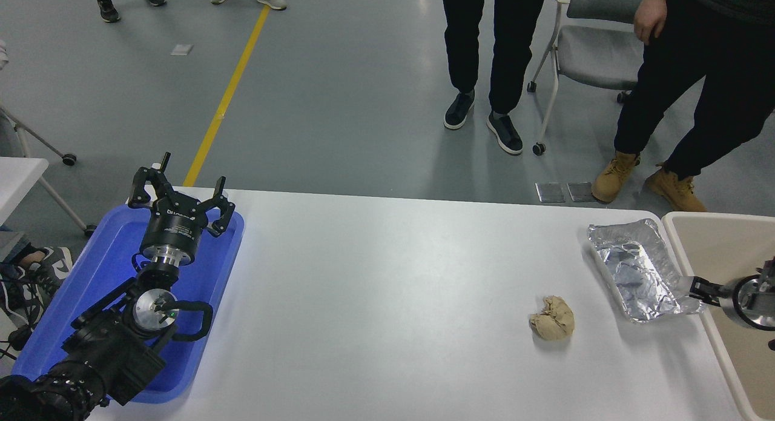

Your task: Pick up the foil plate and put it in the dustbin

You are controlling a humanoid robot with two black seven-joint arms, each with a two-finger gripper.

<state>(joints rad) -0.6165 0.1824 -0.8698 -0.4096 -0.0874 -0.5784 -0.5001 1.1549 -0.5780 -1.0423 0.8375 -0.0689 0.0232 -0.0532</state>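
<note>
Beside foil plate (pixel 642 269), right gripper (pixel 696 286).

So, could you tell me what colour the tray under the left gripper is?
Blue tray, clearest in the head view.

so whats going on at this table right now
The robot's right gripper reaches in from the right edge, over the dustbin, and its tip is at the near right corner of the foil plate. The plate lies flat on the white table right beside the bin, not yet lifted. A crumpled paper ball sits nearby. The left gripper is parked, jaws open, over the blue tray. People stand beyond the table.
</note>
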